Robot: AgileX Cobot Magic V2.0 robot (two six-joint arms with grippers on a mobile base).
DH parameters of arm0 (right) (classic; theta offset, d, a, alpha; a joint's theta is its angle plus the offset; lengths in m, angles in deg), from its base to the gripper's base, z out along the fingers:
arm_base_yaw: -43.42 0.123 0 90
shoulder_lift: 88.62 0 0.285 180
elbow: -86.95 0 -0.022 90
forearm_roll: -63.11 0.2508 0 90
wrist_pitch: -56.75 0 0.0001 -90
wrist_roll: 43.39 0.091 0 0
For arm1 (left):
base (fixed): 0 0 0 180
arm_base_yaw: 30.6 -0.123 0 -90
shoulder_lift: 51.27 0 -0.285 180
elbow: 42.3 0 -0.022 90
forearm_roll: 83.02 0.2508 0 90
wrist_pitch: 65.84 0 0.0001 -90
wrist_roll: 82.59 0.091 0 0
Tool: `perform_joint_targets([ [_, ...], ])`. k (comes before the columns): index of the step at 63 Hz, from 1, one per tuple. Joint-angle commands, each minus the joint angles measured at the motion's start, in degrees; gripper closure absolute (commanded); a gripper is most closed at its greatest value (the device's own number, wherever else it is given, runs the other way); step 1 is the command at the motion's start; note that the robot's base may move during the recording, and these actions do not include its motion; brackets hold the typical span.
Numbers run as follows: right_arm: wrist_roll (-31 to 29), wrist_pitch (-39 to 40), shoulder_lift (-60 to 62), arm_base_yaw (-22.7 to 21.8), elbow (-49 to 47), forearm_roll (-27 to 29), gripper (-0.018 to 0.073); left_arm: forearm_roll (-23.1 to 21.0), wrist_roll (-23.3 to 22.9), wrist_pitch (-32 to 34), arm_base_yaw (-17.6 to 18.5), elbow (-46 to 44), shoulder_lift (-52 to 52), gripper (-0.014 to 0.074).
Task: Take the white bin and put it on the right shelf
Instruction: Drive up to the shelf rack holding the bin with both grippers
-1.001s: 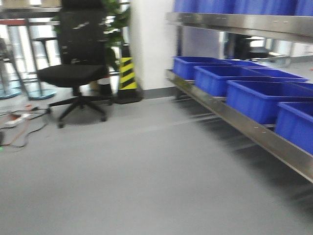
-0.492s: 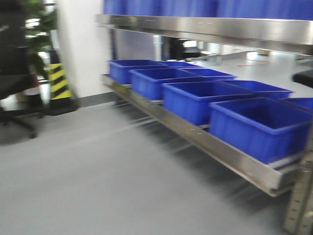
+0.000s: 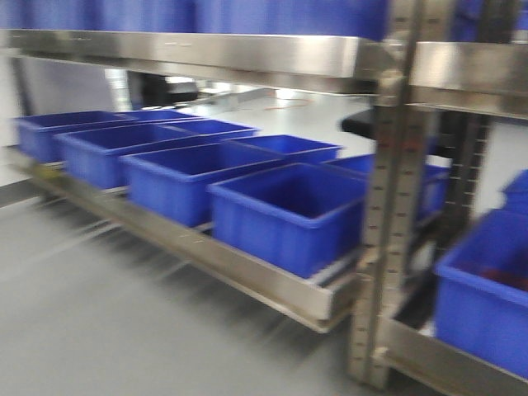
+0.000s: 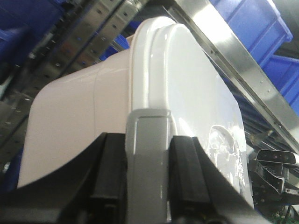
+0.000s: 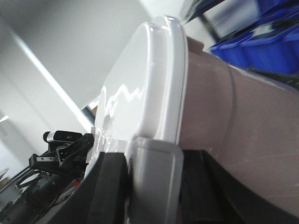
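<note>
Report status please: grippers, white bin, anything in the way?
Both shut on white bin: left gripper, right gripper. Bin not yet on shelf. Ahead, blue crates fill it.

Smooth grey floor [image 3: 124, 322], row of open blue crates [image 3: 285, 210], perforated metal upright [image 3: 388, 206]

No room on shiny stainless-steel lower shelf [image 3: 247, 276]: full of open blue plastic crates [image 3: 285, 214]. Open slot above them, under upper steel shelf [image 3: 206, 54]. Perforated steel upright [image 3: 388, 206] between bays. Grey floor [image 3: 99, 330] open. Wide pale white lidded plastic bin [image 4: 177, 93] gripped by left hand [image 4: 148, 158], right hand [image 5: 154, 177].
</note>
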Motion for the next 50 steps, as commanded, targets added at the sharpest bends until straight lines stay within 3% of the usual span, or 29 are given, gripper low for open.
perform_joint_targets([
  [1,-0.57,-11.94,1.94,1.57,-2.02,7.15,0.0326,-3.14,1.18,-11.62,2.01,-2.04,2.29,0.0683],
  [50,-0.57,-12.0,1.94,1.57,-2.02,7.1,0.0326,-3.14,1.18,-11.62,2.01,-2.04,2.29,0.0683],
])
